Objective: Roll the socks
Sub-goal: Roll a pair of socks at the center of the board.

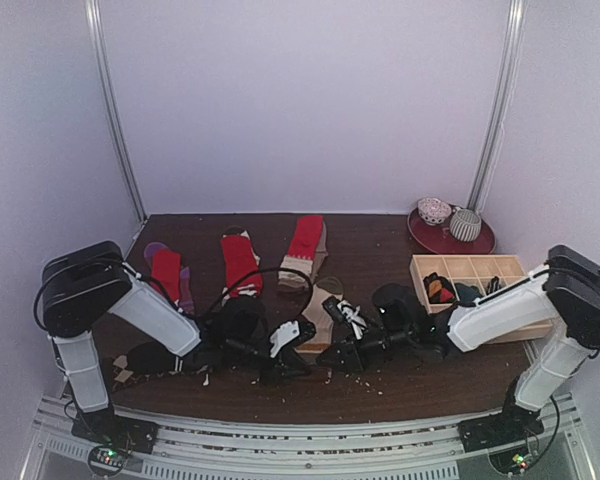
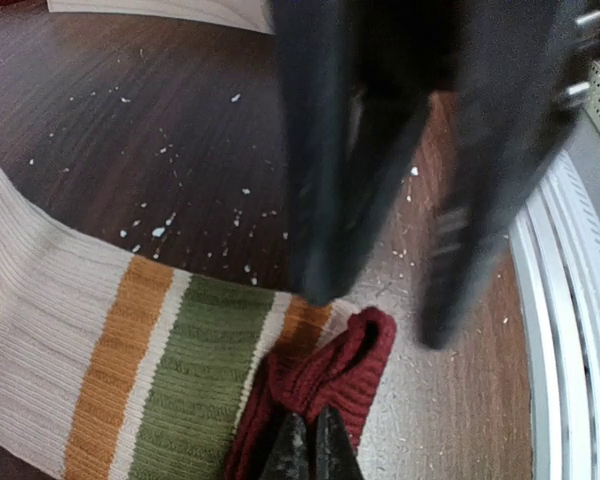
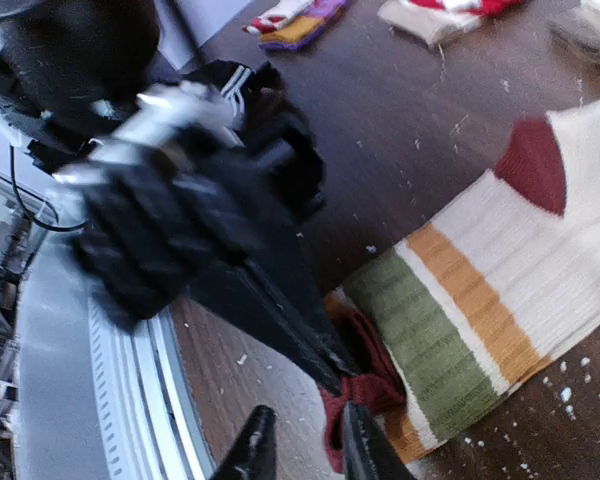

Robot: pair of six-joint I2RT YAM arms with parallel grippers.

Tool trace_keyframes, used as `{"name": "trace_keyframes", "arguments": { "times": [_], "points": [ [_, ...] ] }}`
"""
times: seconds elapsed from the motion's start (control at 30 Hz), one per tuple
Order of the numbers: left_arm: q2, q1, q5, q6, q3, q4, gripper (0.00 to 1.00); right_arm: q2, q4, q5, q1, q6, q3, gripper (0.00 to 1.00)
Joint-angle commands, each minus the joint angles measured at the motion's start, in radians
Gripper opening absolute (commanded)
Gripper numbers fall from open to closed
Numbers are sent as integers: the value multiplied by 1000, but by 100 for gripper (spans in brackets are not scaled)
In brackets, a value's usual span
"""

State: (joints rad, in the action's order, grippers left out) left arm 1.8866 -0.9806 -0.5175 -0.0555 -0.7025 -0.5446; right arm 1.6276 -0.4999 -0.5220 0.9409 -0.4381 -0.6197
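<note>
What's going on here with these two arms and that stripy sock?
Two robot arms are working on one beige sock with orange and green bands, near the front of the table. The left end effector is pinched shut on its dark red cuff. The right end effector hovers beside that cuff, fingers apart, holding nothing. The sock lies mostly flat, not rolled yet. More socks lie farther back.

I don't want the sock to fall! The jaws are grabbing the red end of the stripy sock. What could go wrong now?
1. The left jaws pinch only the bunched red end of the striped sock, so it might slip out when pulled.
2. The right jaws stand open right beside the left ones, so the two might bump.
</note>
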Motion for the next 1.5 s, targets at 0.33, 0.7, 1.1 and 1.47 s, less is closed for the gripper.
{"name": "trace_keyframes", "arguments": {
  "times": [0.33, 0.7, 1.1, 1.47],
  "points": [
    [119, 42, -135, -186, 15, 149, 0, -74, -28, 565, 294, 783, 115, 45],
    [113, 50, -160, -180, 17, 186, 0, -26, -60, 636, 320, 921, 97, 42],
    [99, 52, -162, -173, 20, 208, 0, 30, -91, 771, 401, 1007, 63, 39],
    [64, 52, -173, -148, 38, 227, 0, 169, 35, 754, 303, 898, -51, 41]
  ]
}}
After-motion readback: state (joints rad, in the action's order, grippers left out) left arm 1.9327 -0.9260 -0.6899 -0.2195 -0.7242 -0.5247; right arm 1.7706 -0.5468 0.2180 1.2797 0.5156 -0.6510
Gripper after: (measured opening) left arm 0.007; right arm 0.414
